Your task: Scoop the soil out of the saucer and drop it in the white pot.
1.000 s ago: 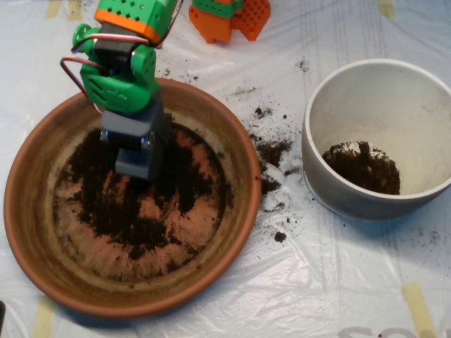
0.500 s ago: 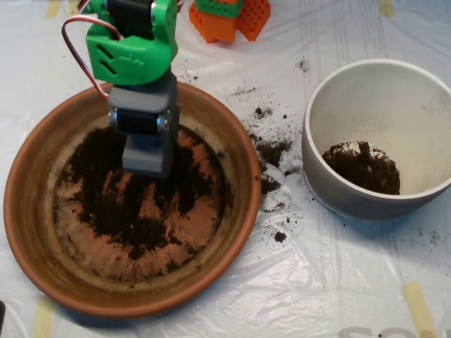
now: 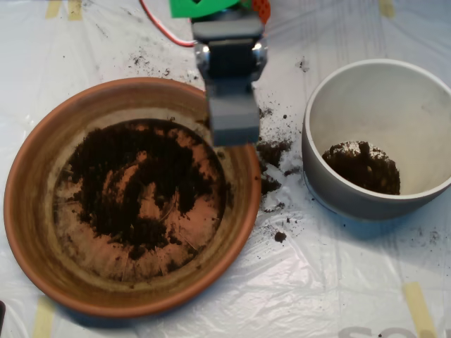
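Note:
The terracotta saucer [image 3: 28, 211] lies at the left, with dark soil [image 3: 106, 176] spread over its floor and bare orange patches near the middle. My grey scoop [image 3: 234, 127] hangs raised over the saucer's upper right rim. Its halves are together as one narrow block, and its contents are hidden. The white pot [image 3: 338, 197] stands at the right, apart from the scoop, with a clump of soil [image 3: 363, 167] on its floor.
Spilled soil crumbs [image 3: 271, 151] lie on the plastic sheet between saucer and pot. An orange part of the arm's base [image 3: 261, 8] sits at the top edge. Tape strips [image 3: 419, 303] mark the sheet at the lower right.
The scoop has lifted out of the saucer's soil and swung right and up, from the saucer's upper middle to over its right rim. A bare patch shows where it dug.

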Robot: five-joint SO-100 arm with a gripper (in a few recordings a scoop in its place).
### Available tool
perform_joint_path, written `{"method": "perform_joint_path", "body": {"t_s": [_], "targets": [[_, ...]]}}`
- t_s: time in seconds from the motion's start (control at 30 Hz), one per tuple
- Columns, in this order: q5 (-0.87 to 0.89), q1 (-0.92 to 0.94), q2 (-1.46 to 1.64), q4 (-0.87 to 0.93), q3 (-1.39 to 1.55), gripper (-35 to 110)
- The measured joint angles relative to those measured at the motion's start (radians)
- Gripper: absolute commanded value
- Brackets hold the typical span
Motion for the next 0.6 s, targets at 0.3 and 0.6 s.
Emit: {"method": "perform_joint_path", "body": {"t_s": [0.3,0.6], "targets": [[0.003,-0.245,-0.155,0.106,-0.264,0],[-0.020,-0.419,-0.382,0.164,-0.466,0]]}}
